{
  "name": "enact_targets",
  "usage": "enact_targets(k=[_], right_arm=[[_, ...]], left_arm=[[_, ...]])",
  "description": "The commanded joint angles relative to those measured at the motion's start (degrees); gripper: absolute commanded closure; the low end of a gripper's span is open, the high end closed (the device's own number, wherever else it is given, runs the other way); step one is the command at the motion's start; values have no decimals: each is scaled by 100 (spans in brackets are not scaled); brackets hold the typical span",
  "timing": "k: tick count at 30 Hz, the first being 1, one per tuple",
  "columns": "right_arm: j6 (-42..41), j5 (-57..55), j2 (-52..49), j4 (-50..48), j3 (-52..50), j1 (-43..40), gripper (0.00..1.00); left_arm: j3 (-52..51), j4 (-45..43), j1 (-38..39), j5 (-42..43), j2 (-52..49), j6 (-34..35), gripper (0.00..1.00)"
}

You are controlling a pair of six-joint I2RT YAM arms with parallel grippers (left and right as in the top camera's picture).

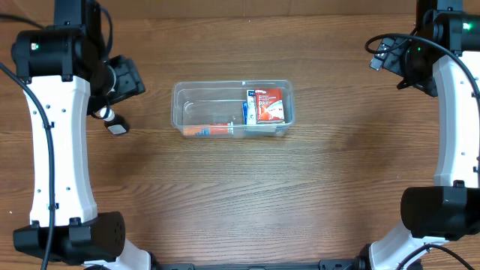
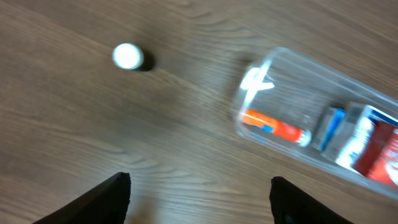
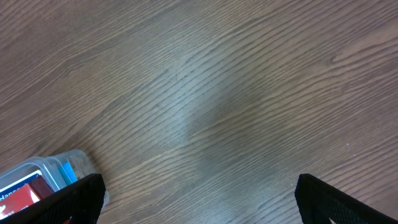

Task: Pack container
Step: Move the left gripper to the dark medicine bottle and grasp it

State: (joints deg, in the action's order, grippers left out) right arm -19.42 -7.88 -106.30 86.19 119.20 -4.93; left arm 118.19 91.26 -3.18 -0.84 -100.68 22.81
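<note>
My left fingers (image 2: 112, 200) are hanging spread wide apart over the bare desk (image 2: 74, 137), grasping nothing. Ahead of them, toward the left of the wrist view, a small white-capped bottle (image 2: 127, 56) is sitting on the desk, seemingly upright and apart from both fingertips. Ahead toward the right, the clear container (image 2: 239, 115) is showing its short end. Inside it an orange tube (image 2: 273, 127), a blue and white box (image 2: 333, 127) and a red box (image 2: 379, 149) are lying.

From overhead, the container is sitting mid-desk with its long axis running left to right. The bottle is standing off its left end, beside my left arm.

My right fingers (image 3: 74, 199) are also spread and holding nothing. They are hovering over bare wood beyond the container's right end, well apart from the bottle.

I am judging the left arm nearer for the bottle.
</note>
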Motion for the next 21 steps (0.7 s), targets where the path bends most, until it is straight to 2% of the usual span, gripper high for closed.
enact_targets(k=[1,7,11,16,21], right_arm=[[28,-46,50,-15,114,-31,0],[28,-46,50,-15,114,-31,0],[28,-46,50,-15,114,-31,0],[28,-46,50,-15,114,-31,0],[28,-46,50,-15,114,-31,0]], left_arm=[[-826,-350,-350,-151,-46,205,24],[-2535,-1550,-885,-127,-46,177,22],[-3062,-2415,-1154,-107,-50,-527,15],[-3244,-3228,-1158,-105,-358,-1298,13],[-3244,-3528,-1158,-131,-1099,-1521,15]])
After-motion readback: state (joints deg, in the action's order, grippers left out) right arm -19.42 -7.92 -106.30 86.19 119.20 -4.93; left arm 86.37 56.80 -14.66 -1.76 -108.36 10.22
